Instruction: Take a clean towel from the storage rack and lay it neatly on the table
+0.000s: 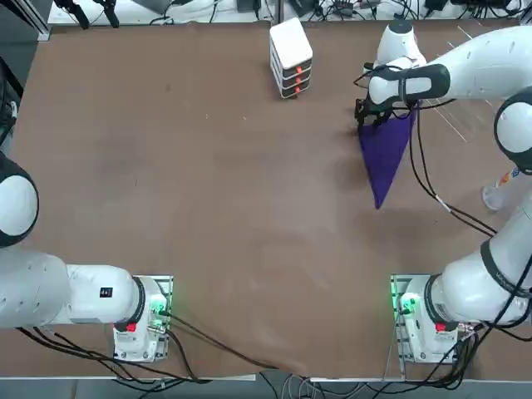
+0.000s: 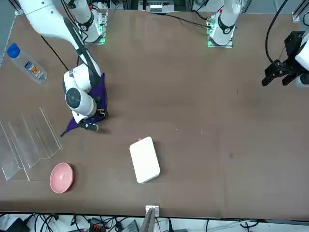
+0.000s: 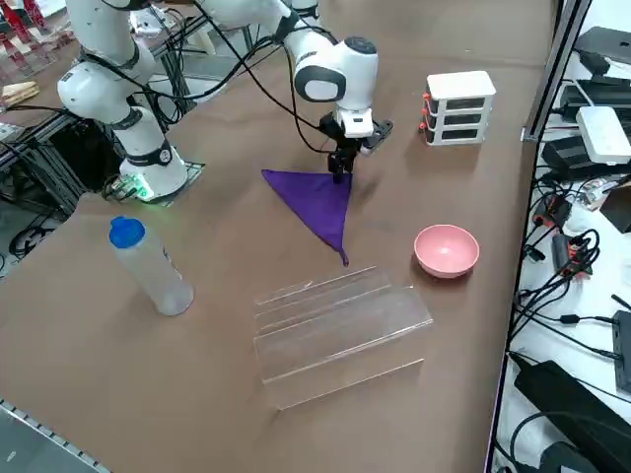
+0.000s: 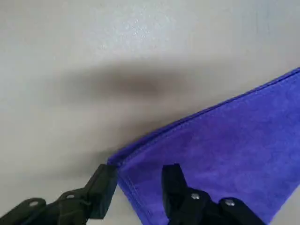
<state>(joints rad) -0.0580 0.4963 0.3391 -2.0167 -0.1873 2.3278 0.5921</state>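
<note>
Nearest, the right gripper (image 4: 140, 190) holds its fingers apart at a corner of the purple towel (image 3: 314, 202), over the table (image 1: 208, 208). Relative to the towel: clear rack (image 3: 340, 330), right; white tiered box (image 3: 459, 103), farther left; blue-capped bottle (image 3: 153, 266), right, label unreadable; pink bowl (image 3: 447, 250), beyond.

The right arm reaches out and bends down low, and the right gripper (image 4: 139, 192) points down, its two fingers seemingly apart

So the big matte brown bench (image 3: 227, 394) is holding up a clear plastic rack (image 3: 340, 340), a small round pink bowl (image 3: 447, 251), a white box-shaped drawer unit (image 3: 459, 106) and a blue-capped clear bottle (image 3: 153, 268).
</note>
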